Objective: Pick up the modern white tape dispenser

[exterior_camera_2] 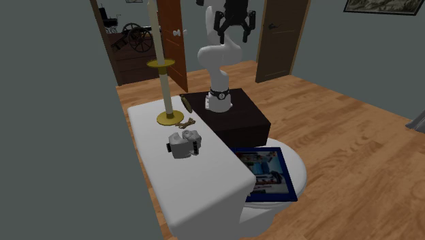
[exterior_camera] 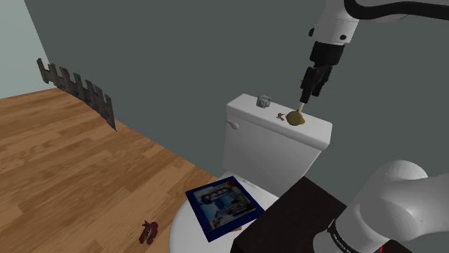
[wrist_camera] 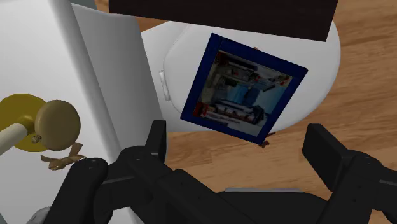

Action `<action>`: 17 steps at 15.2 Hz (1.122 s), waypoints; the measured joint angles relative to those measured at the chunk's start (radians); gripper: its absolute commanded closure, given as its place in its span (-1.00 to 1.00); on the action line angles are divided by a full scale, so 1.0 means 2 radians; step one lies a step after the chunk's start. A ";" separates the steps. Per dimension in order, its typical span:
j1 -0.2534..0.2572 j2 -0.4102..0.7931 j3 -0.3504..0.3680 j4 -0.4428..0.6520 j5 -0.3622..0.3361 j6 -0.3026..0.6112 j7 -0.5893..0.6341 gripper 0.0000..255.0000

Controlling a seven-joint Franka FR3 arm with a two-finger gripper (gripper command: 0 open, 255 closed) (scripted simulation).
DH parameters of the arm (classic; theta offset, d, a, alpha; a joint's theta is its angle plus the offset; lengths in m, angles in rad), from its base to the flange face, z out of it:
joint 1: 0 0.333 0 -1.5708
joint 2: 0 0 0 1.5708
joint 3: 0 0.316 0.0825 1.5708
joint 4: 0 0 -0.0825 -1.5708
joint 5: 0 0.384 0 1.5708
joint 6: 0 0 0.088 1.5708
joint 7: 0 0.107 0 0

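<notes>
Toilet tank (exterior_camera: 284, 147) below raised, parted claw (exterior_camera: 305, 98)

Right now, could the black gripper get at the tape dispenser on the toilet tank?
Probably yes: the tape dispenser sits uncovered on the tank lid, the open gripper hangs above, though the candlestick stands close.

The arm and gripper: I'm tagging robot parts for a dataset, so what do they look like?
The arm has rounded, glossy white links with dark bands at the joints, one band bearing small white marks. The gripper is all black: a blocky body with two flat, squared fingers.
</notes>
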 measured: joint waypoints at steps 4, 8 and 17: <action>-0.010 0.039 0.002 0.012 0.005 0.025 0.028 -1.00; -0.026 0.111 0.006 0.043 0.016 0.063 0.083 -1.00; -0.061 0.271 -0.005 0.141 0.032 0.120 0.195 -1.00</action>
